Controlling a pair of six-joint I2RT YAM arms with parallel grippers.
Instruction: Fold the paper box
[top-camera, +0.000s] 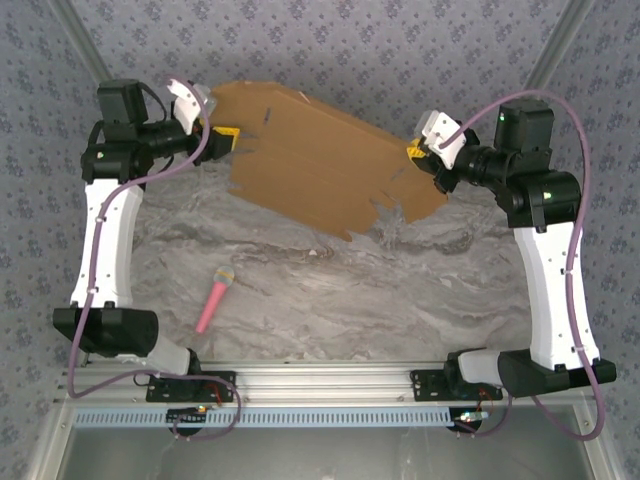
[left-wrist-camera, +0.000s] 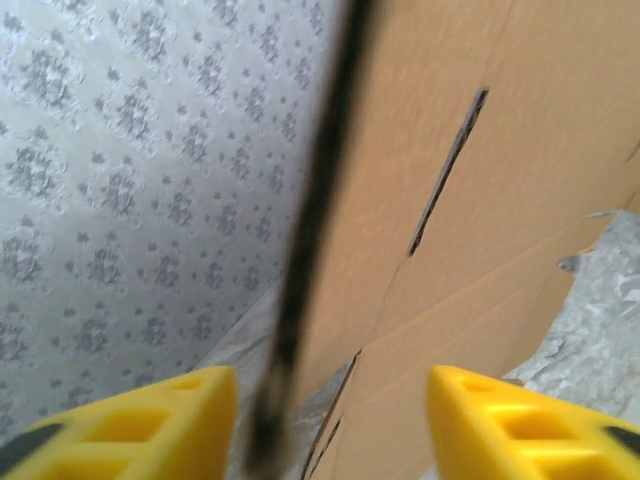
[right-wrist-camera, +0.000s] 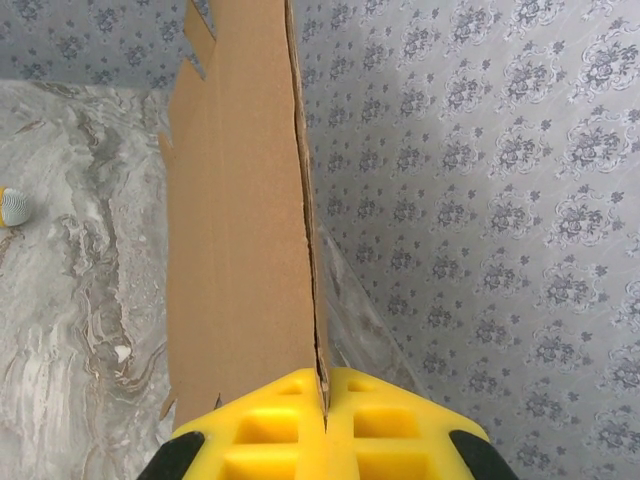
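Brown paper box (top-camera: 320, 160) (edge-on) pinched in right gripper (right-wrist-camera: 325, 392).

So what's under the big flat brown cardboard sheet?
Grey marbled tabletop shows past the lower edge of the brown cardboard sheet; the patch directly beneath is covered.

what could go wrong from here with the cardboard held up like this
The right claw pinches just a thin edge of the paper box, so the lifted sheet might slip or tear there. The left claw stands open around the opposite edge, not gripping; closing off-line could crumple it.
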